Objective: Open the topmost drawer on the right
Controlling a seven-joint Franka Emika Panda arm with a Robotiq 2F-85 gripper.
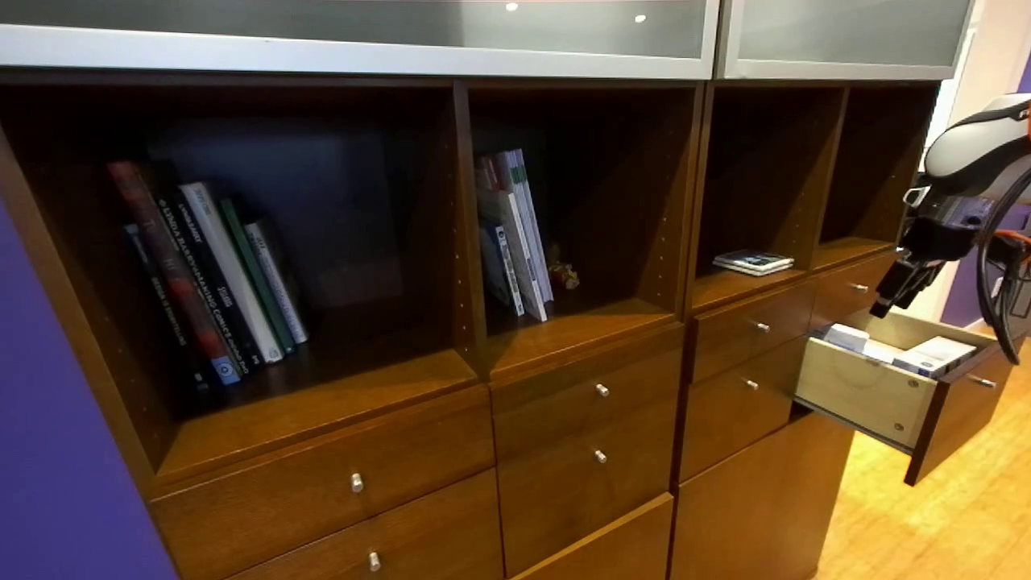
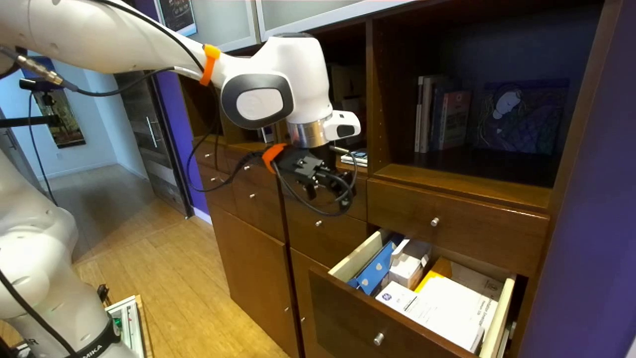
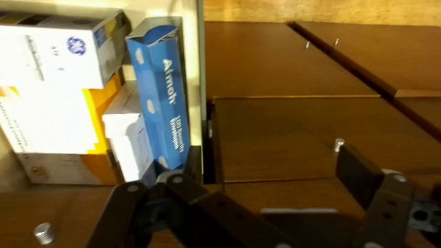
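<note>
The topmost drawer on the right is shut, its brown front (image 2: 477, 233) and silver knob (image 2: 435, 222) above the open deeper drawer (image 2: 343, 308). Its pale inner box is hidden. Its front also shows in an exterior view (image 1: 834, 302) and at the lower left of the wrist view (image 3: 79, 210), with the knob (image 3: 43, 234). My gripper (image 3: 270, 163) is open and empty, its fingers spread wide. In an exterior view, the gripper (image 2: 329, 196) hangs left of this drawer's front, before the neighbouring column. In an exterior view, the gripper (image 1: 890, 298) is above the open drawer's far part.
The open drawer juts out and holds a blue box (image 3: 162, 93), white boxes (image 2: 410, 266) and white papers. Shut drawers with silver knobs (image 2: 318, 223) stand beside it. Flat cases (image 1: 755, 262) lie on a shelf. A black cable (image 2: 298, 199) loops round the gripper.
</note>
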